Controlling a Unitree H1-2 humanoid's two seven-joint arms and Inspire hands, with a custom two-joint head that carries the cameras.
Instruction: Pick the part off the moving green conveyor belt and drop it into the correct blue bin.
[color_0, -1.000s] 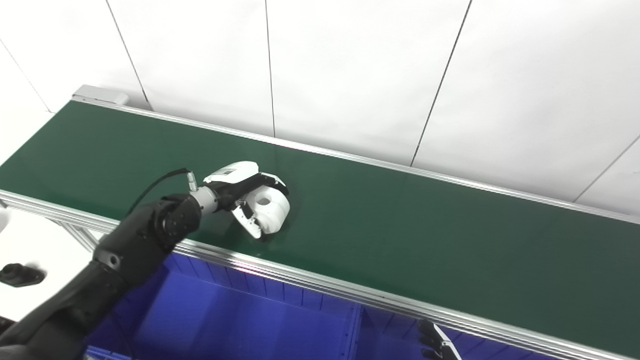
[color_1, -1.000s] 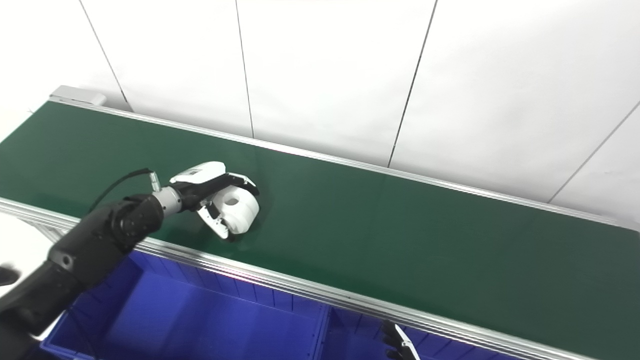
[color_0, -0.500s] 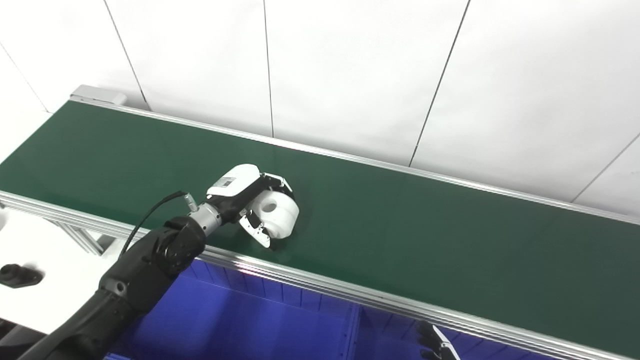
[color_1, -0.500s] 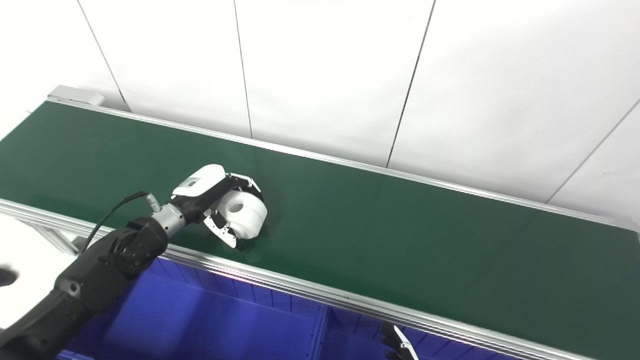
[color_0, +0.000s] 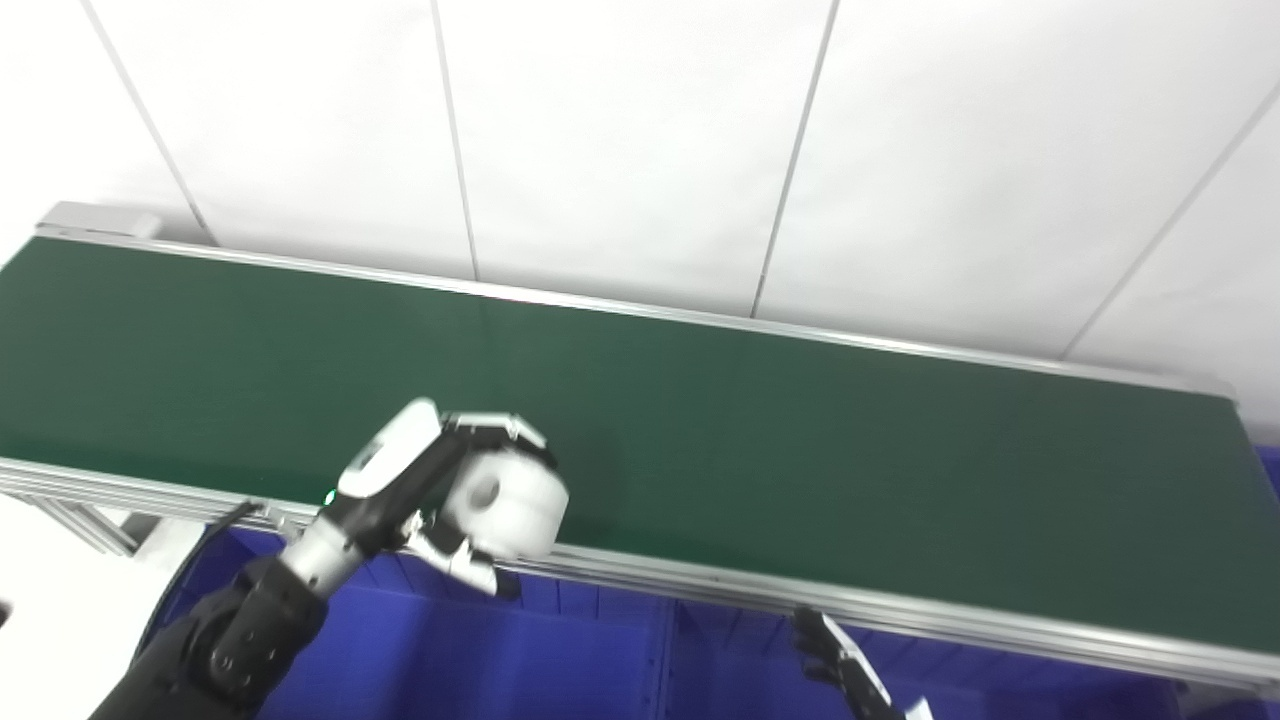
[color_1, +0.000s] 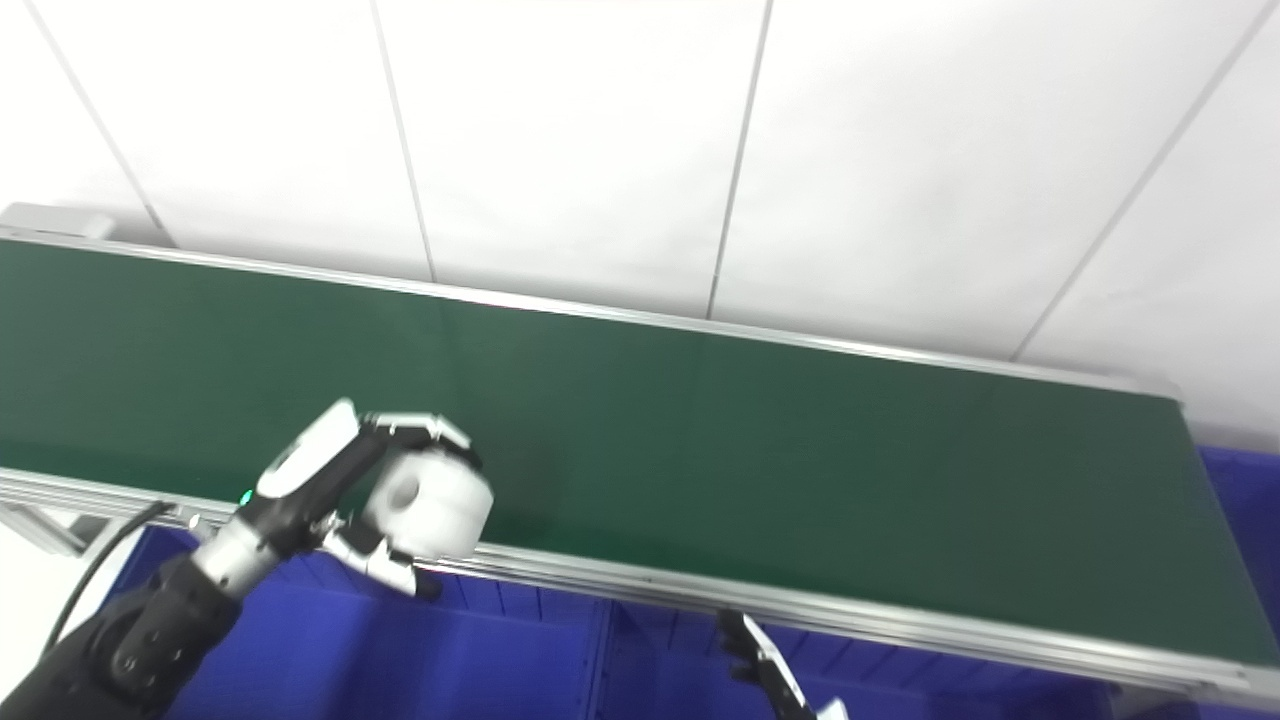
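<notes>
Left hand (color_0: 425, 490) has a glossy white back shell with a small label, silver-tipped black fingers, a metal wrist collar, then a chunky black forearm (color_0: 215, 640).

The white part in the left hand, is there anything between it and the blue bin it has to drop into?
Only the conveyor's near rail. The left hand holds the white part over the conveyor's near rail, and the blue bin lies open just below it.
</notes>
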